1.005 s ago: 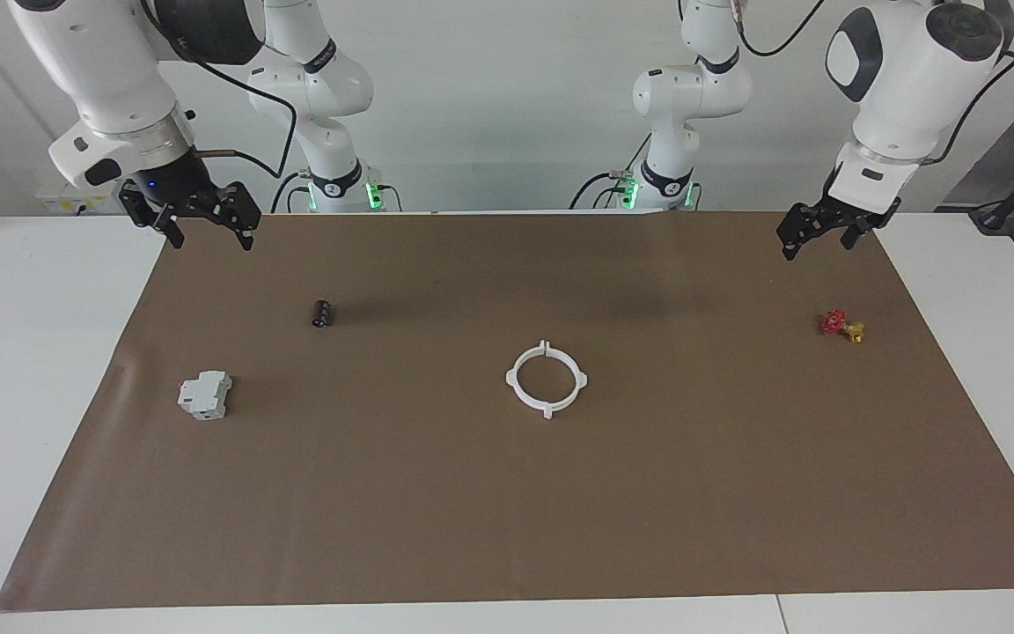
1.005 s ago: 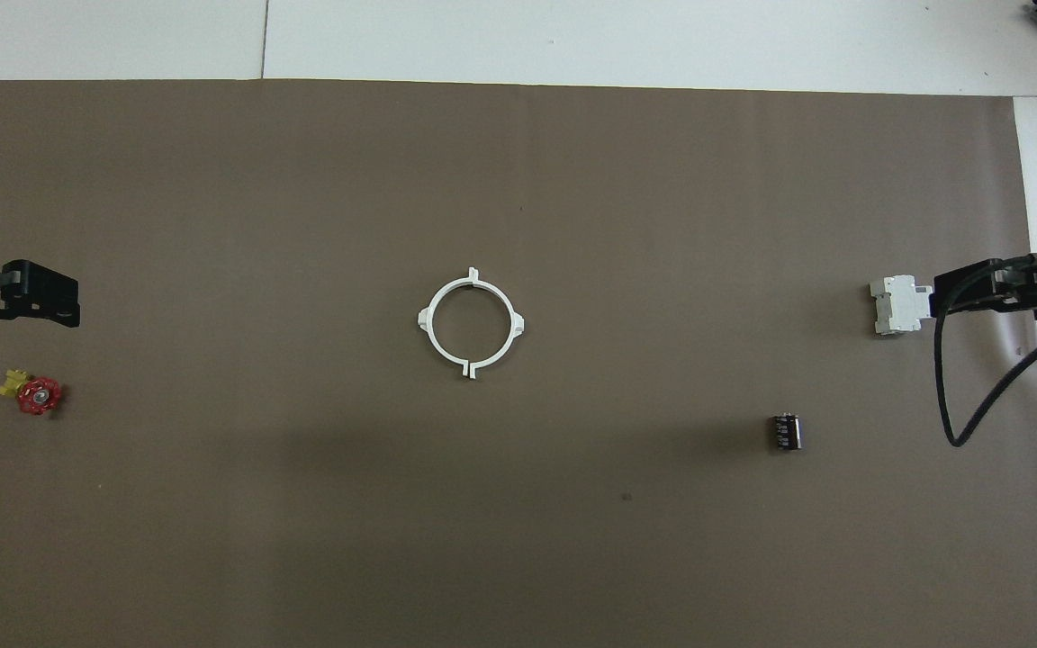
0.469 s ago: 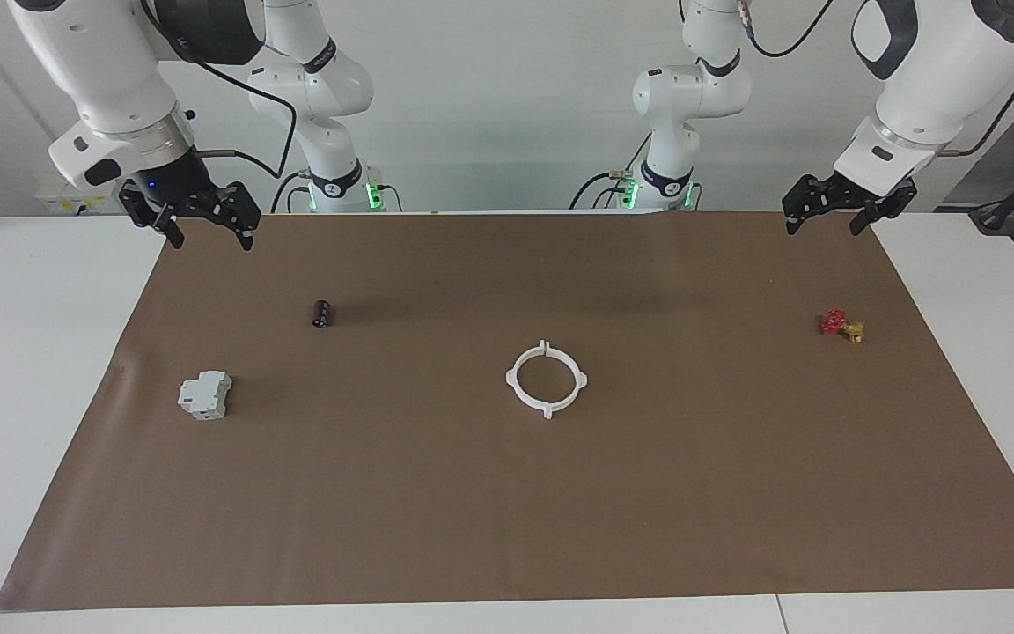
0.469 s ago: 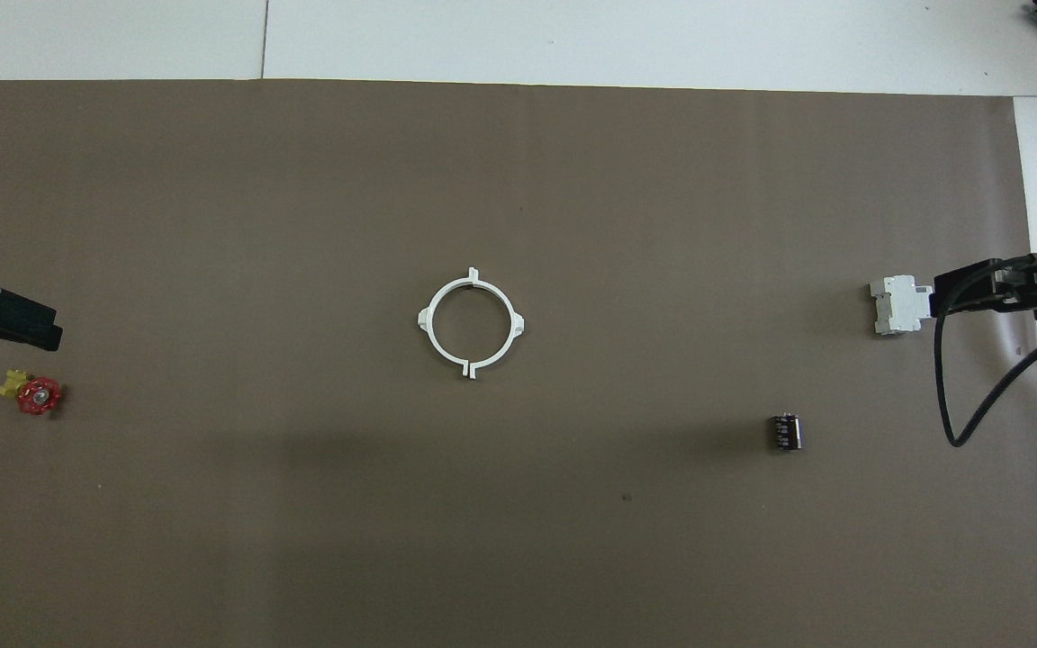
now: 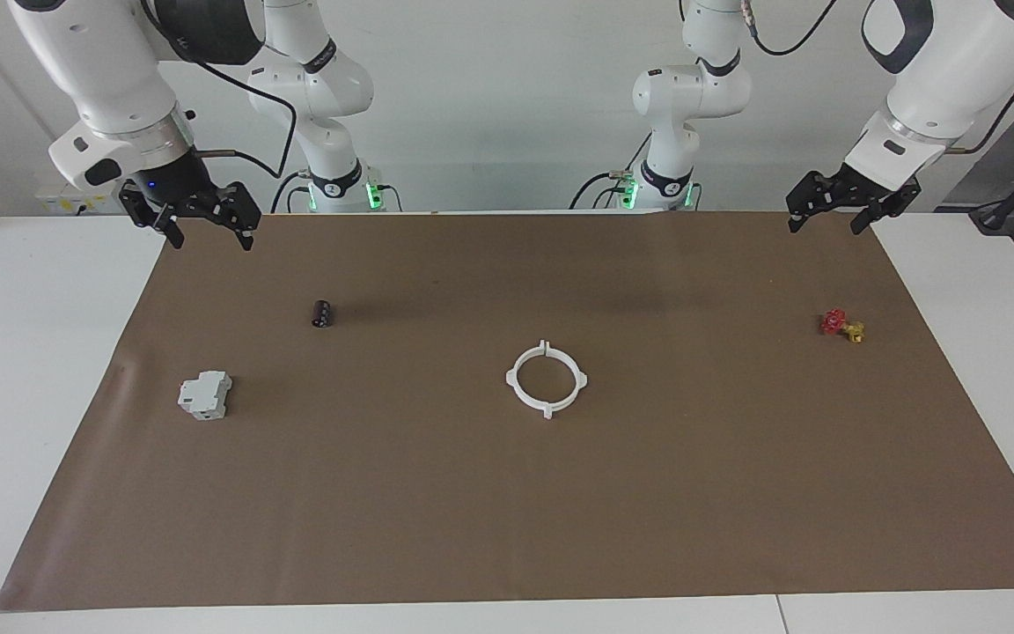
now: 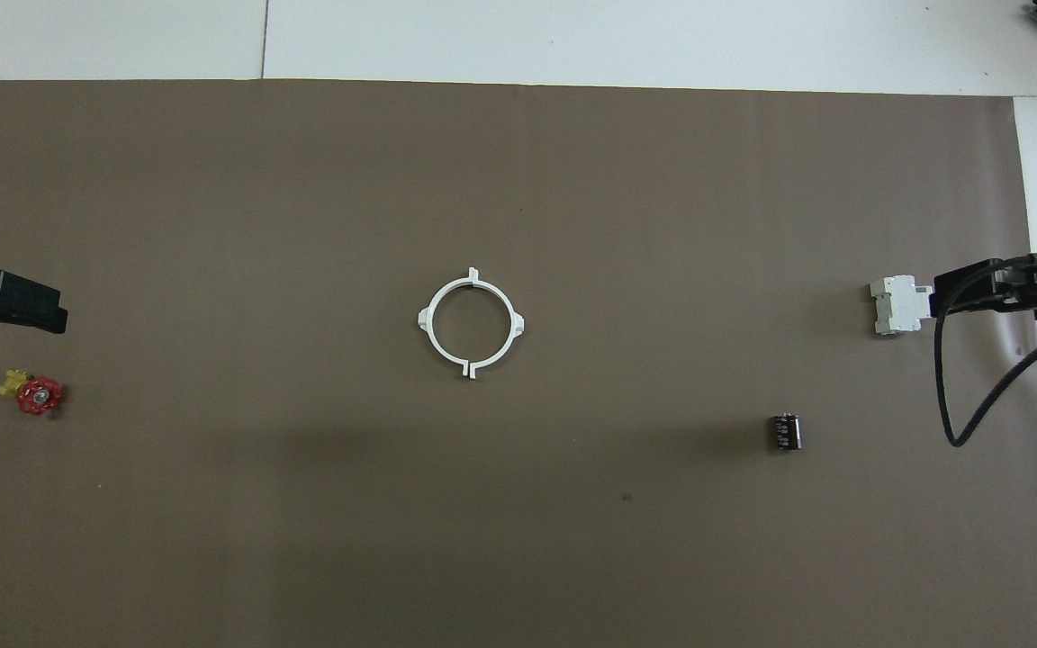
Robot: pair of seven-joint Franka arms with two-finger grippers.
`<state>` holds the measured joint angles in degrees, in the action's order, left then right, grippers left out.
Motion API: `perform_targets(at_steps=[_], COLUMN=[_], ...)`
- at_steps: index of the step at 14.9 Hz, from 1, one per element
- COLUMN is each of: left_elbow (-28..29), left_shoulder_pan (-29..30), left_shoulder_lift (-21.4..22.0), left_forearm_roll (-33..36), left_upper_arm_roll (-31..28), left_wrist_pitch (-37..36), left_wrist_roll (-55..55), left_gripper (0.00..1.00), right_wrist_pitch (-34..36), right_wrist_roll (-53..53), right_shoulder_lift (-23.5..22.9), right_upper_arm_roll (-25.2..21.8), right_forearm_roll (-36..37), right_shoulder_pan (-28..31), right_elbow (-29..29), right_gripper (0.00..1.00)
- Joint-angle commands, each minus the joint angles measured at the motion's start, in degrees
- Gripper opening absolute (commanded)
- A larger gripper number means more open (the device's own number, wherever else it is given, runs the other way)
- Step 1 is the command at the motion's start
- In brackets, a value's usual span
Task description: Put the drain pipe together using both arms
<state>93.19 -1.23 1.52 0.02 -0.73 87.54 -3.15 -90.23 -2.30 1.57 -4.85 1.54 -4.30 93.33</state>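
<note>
1. Drain pipe [image 5: 547,379] is sitting as one closed white ring with four little tabs, flat on the brown mat in the middle of the worktop [image 5: 49,370], going by the facing view. Left hand [image 5: 826,217] is hanging released and empty over the mat's robot-side corner at the left arm's end; a second ago it was about as high, so it's only been turning a little. Right hand [image 5: 201,231] is hovering released over the other robot-side corner and hasn't budged. Red-and-yellow valve [image 5: 841,326], grey block [image 5: 205,394] and small black cylinder [image 5: 322,313] are lying well apart from the ring.

2. Overhead view: ring [image 6: 472,324] is lying dead centre, both halves meeting at the tabs, same spot as before. Left hand [image 6: 10,301] is showing only its tip at the edge, over the mat beside the valve [image 6: 32,393].

3. Looks to me like the job's done and the arms are just hovering.
</note>
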Motion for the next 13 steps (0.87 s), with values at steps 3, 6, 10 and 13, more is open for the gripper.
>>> perform_targets(at_steps=[3, 6, 10, 13], left_elbow=[7.0, 8.5, 8.4, 8.4], left_shoulder_pan=[-0.2, -0.6, -0.7, -0.7], left_shoulder_lift=[3.6, 3.9, 3.7, 3.7], left_forearm_roll=[-0.7, -0.7, -0.7, -0.7], left_upper_arm_roll=[-0.8, -1.3, -1.3, -1.3], left_wrist_pitch=[7.2, 7.9, 7.1, 7.1], left_wrist_roll=[0.9, 0.8, 1.0, 1.0], left_gripper=[1.00, 1.00, 1.00, 1.00], right_wrist_pitch=[-0.9, -0.9, -0.9, -0.9], right_wrist_roll=[0.6, 0.6, 0.6, 0.6], right_shoulder_lift=[0.5, 0.5, 0.5, 0.6], right_upper_arm_roll=[0.1, 0.1, 0.1, 0.1], right_forearm_roll=[-0.2, -0.2, -0.2, -0.2], right_shoulder_pan=[0.3, 0.3, 0.3, 0.3], right_elbow=[0.7, 0.7, 0.7, 0.7], right_gripper=[1.00, 1.00, 1.00, 1.00])
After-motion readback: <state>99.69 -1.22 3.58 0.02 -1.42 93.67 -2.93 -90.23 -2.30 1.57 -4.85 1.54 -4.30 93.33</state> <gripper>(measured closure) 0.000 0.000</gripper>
